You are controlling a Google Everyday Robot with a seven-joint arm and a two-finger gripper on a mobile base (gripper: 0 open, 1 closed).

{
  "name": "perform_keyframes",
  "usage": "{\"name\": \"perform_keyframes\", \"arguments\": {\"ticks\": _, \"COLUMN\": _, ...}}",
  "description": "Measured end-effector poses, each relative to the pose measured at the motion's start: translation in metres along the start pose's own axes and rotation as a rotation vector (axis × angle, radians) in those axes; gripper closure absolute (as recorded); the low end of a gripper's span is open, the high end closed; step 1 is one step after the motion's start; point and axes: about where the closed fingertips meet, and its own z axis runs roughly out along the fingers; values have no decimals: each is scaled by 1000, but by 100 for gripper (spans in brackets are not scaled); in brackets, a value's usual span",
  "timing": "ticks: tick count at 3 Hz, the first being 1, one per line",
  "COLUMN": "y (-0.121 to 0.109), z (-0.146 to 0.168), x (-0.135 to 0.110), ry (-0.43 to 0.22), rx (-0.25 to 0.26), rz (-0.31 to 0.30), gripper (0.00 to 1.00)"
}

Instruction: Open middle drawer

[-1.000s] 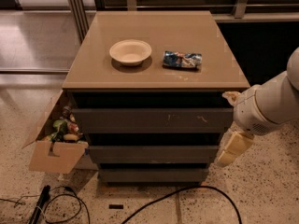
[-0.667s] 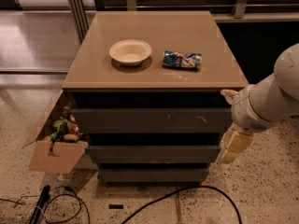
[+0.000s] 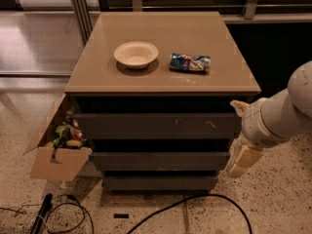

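A tan-topped cabinet (image 3: 161, 57) has three dark drawer fronts, all closed. The middle drawer (image 3: 158, 161) is the plain, unmarked front. It sits below the larger top front with pale scratch marks (image 3: 156, 126) and above the narrow bottom front (image 3: 160, 183). My gripper (image 3: 245, 159) is on a white arm at the cabinet's right side, level with the middle drawer's right end. It is just off the corner and holds nothing I can see.
A cream bowl (image 3: 136, 54) and a blue snack packet (image 3: 190, 62) lie on the cabinet top. An open cardboard box (image 3: 57, 147) of items stands at the left. Black cables (image 3: 195, 204) run over the speckled floor in front.
My arm and gripper have shifted slightly down beside the cabinet. The drawers, bowl and packet have not moved.
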Motion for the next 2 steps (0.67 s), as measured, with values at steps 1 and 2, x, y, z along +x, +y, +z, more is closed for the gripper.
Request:
{"name": "perform_keyframes", "arguments": {"ticks": 1, "y": 30, "z": 63, "x": 27, "ry": -15, "rx": -26, "rz": 40, "gripper": 0}}
{"name": "perform_keyframes", "arguments": {"ticks": 2, "y": 47, "z": 103, "x": 51, "ry": -45, "rx": -49, "rz": 100, "gripper": 0}}
